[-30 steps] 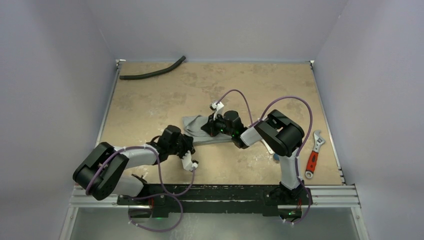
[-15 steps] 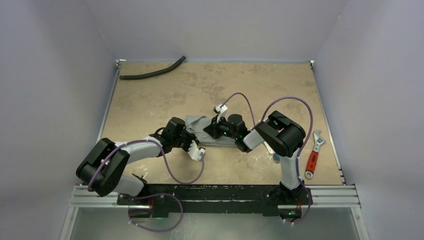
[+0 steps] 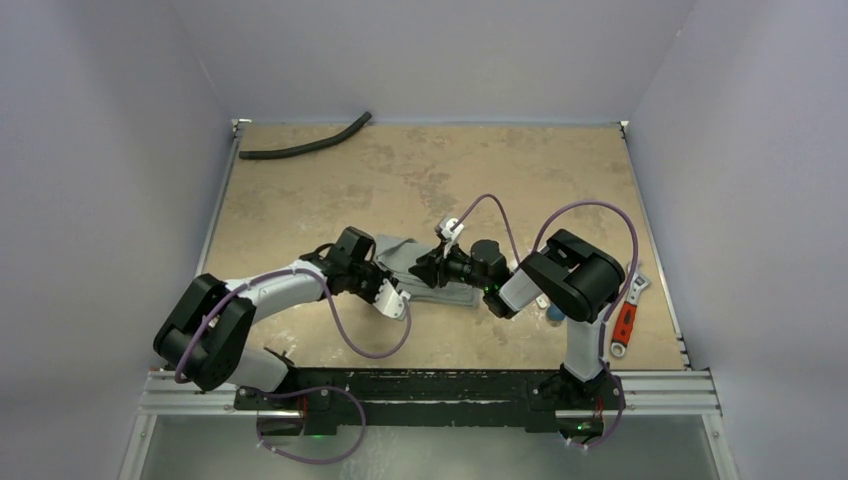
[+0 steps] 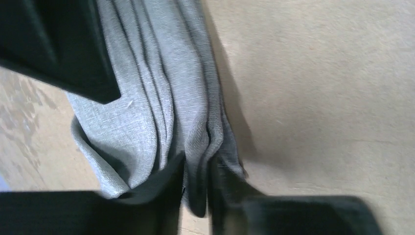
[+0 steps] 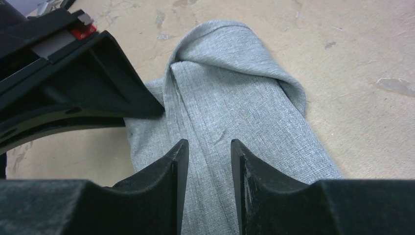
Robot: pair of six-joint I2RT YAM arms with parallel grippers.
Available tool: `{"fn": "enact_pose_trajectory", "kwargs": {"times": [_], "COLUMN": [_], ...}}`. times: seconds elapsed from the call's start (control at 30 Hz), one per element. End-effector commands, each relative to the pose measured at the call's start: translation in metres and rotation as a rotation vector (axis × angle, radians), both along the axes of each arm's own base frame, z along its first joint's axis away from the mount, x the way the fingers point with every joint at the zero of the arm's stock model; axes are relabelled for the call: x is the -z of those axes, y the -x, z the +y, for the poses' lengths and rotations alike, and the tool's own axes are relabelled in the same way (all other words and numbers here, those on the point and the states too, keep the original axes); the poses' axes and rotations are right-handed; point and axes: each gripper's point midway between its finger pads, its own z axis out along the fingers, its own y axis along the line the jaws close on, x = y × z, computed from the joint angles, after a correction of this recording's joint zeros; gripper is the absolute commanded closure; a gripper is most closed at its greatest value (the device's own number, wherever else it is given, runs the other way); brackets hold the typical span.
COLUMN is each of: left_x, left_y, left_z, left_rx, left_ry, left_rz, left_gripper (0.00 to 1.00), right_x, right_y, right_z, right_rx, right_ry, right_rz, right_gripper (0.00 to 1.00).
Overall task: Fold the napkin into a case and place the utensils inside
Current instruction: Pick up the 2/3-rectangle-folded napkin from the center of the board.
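The grey napkin [image 3: 402,252] lies bunched in long folds mid-table, between both arms. My left gripper [image 3: 385,278] is at its near left edge; in the left wrist view it [image 4: 195,188] is shut on a hanging fold of the napkin [image 4: 147,98]. My right gripper [image 3: 422,268] hovers over the cloth from the right. In the right wrist view it [image 5: 208,147] stands open, the napkin [image 5: 230,93] lying flat under the gap. Of the utensils only a small blue end [image 3: 552,314] and a white piece peek out beside the right arm.
A red-handled wrench [image 3: 625,315] lies near the right table edge. A black curved hose [image 3: 305,143] rests at the far left corner. The left gripper's black finger [image 5: 98,73] sits close to my right fingers.
The left arm has stayed at the napkin's edge. The right gripper, shut before, has opened, and it and the cloth have shifted right.
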Motion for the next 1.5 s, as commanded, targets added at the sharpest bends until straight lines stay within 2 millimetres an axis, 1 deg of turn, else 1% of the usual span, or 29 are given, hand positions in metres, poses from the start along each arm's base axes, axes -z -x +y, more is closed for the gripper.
{"fn": "enact_pose_trajectory", "kwargs": {"times": [0.0,0.03,0.07,0.2,0.3,0.37,0.47,0.53,0.7,0.8,0.87,0.9,0.93,1.0,1.03,1.13,1.23,1.37,1.47], "left_x": [0.006,0.006,0.006,0.003,-0.002,-0.005,-0.013,-0.019,-0.034,-0.040,-0.036,-0.034,-0.028,-0.021,-0.018,-0.010,0.001,0.009,0.017], "left_y": [0.016,0.015,0.016,0.019,0.023,0.028,0.033,0.034,0.038,0.045,0.051,0.052,0.055,0.055,0.054,0.042,0.033,0.016,0.014], "left_z": [0.007,0.008,0.009,0.010,0.013,0.015,0.018,0.018,0.020,0.022,0.028,0.031,0.035,0.037,0.037,0.035,0.040,0.040,0.040], "left_rx": [0.060,0.066,0.074,0.085,0.099,0.112,0.123,0.124,0.106,0.100,0.100,0.105,0.113,0.133,0.140,0.146,0.158,0.147,0.184], "left_ry": [-0.025,-0.029,-0.037,-0.051,-0.059,-0.071,-0.083,-0.081,-0.074,-0.068,-0.082,-0.093,-0.106,-0.114,-0.112,-0.109,-0.159,-0.175,-0.180], "left_rz": [0.029,0.018,0.015,0.028,0.036,0.051,0.067,0.072,0.086,0.098,0.101,0.092,0.086,0.050,0.032,-0.043,-0.073,-0.145,-0.184], "left_gripper": [0.66,0.62,0.59,0.54,0.50,0.47,0.42,0.40,0.37,0.35,0.29,0.18,0.12,0.07,0.06,0.04,0.02,0.01,0.02], "right_x": [-0.022,-0.022,-0.022,-0.021,-0.020,-0.015,-0.001,0.010,0.029,0.036,0.040,0.041,0.041,0.042,0.042,0.041,0.042,0.041,0.042], "right_y": [-0.006,-0.007,-0.007,-0.009,-0.010,-0.011,-0.009,-0.008,-0.008,-0.005,-0.003,-0.002,-0.001,0.002,0.003,0.006,0.006,0.008,0.010], "right_z": [0.011,0.014,0.017,0.030,0.034,0.035,0.038,0.038,0.034,0.030,0.029,0.028,0.029,0.030,0.031,0.032,0.030,0.029,0.029], "right_rx": [-0.029,-0.032,-0.034,-0.020,-0.010,-0.006,-0.014,-0.014,0.006,0.016,0.020,0.020,0.018,0.015,0.014,0.014,0.018,0.015,0.009], "right_ry": [-0.032,-0.030,-0.027,-0.004,-0.006,0.000,0.015,0.024,0.064,0.077,0.080,0.081,0.078,0.078,0.080,0.081,0.083,0.081,0.081], "right_rz": [-0.079,-0.075,-0.073,-0.075,-0.060,-0.038,0.000,0.030,0.066,0.077,0.086,0.092,0.095,0.095,0.096,0.097,0.098,0.092,0.096], "right_gripper": [0.60,0.60,0.61,0.67,0.72,0.76,0.83,0.89,0.99,1.00,1.00,1.00,1.00,1.00,1.00,1.00,1.00,1.00,1.00]}}
